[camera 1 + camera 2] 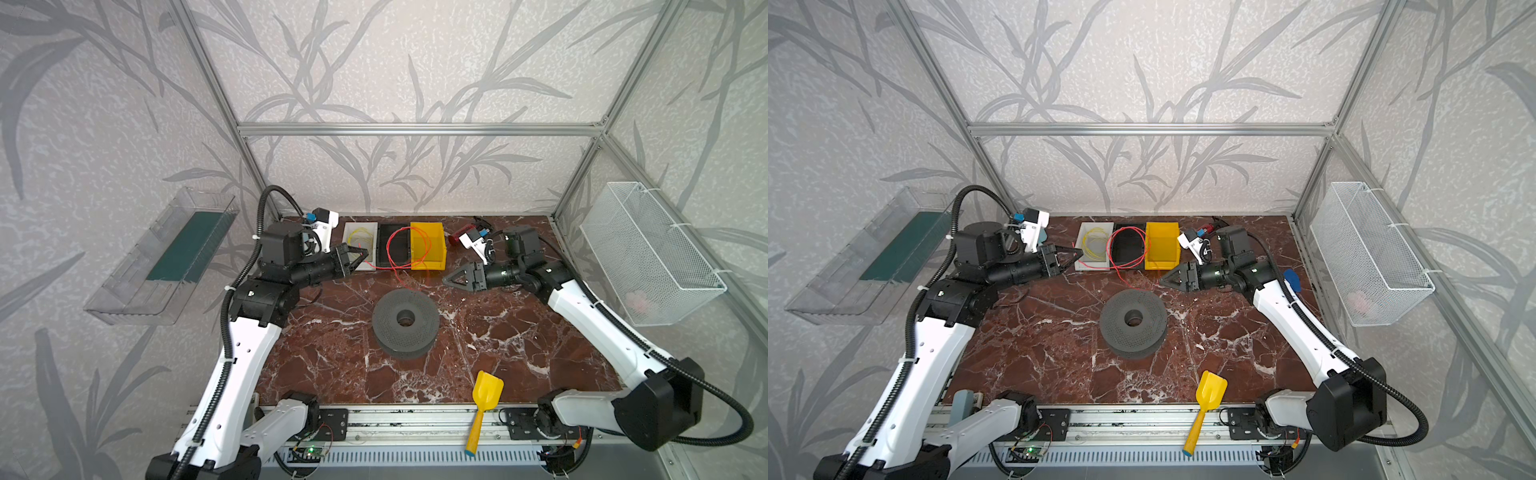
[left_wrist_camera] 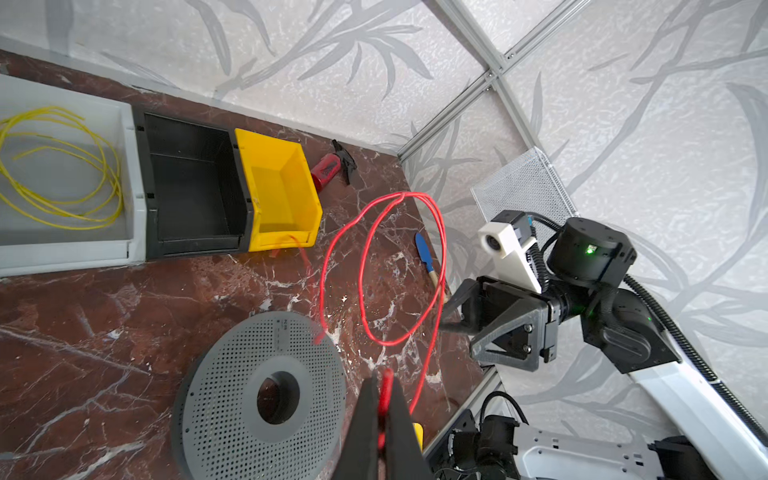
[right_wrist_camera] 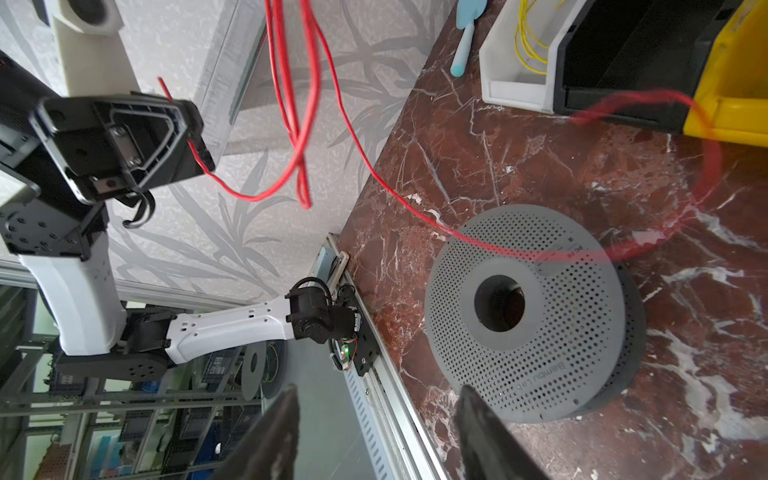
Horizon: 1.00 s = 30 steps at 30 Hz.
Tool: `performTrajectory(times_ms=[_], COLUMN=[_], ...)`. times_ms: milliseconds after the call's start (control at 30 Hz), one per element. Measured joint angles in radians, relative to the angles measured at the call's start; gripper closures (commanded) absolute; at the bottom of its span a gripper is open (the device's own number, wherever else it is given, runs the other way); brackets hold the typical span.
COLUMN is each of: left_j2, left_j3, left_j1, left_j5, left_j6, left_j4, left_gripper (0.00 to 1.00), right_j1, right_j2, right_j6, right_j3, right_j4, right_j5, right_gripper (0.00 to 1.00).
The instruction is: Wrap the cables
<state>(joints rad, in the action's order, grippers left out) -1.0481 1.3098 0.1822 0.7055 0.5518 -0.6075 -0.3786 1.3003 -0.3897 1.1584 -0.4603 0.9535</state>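
Left tool (image 2: 380,376) clamped on red cable (image 2: 437,232). Its loops hang mid-frame in left wrist view; one strand crosses grey spool (image 2: 232,374). Right tool (image 3: 378,390) open, empty. I worry that thin wire slips from pinch, or a loop snags yellow bin (image 2: 291,216) rim. Yellow cable (image 2: 62,208) sits in white bin (image 2: 62,251), upper left.

Blurred: red cable (image 3: 715,166) loop beside yellow bin (image 3: 731,104). Cut off by frame edge: right gripper (image 3: 378,392) finger bases. Unidentifiable: pale pink item (image 1: 638,302) inside wire basket (image 1: 656,249).
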Motion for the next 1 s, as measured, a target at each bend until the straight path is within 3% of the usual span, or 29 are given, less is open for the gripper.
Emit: performTrajectory(times_ms=[167, 367, 500, 600, 767, 1000], left_j2=[-0.044, -0.074, -0.073, -0.073, -0.073, -0.064], left_j3=[0.044, 0.044, 0.045, 0.045, 0.045, 0.045], left_j1=[0.000, 0.000, 0.000, 0.000, 0.000, 0.001], left_j5=[0.051, 0.162, 0.212, 0.223, 0.207, 0.163], left_j6=[0.047, 0.119, 0.150, 0.183, 0.295, 0.475], left_j4=[0.020, 0.085, 0.127, 0.153, 0.230, 0.364], left_gripper=[1.00, 1.00, 1.00, 1.00, 1.00, 1.00], right_j1=[0.054, 0.118, 0.109, 0.028, -0.155, -0.206], right_j2=[-0.137, -0.185, -0.124, -0.109, -0.157, -0.092], right_j6=[0.029, 0.088, 0.091, 0.104, 0.130, 0.069], right_j3=[-0.041, -0.089, -0.132, -0.151, -0.256, -0.425], right_j4=[-0.018, -0.050, -0.036, -0.006, 0.240, 0.733], right_j5=[-0.084, -0.327, -0.337, -0.349, -0.364, -0.421], right_gripper=[0.29, 0.26, 0.25, 0.25, 0.24, 0.23])
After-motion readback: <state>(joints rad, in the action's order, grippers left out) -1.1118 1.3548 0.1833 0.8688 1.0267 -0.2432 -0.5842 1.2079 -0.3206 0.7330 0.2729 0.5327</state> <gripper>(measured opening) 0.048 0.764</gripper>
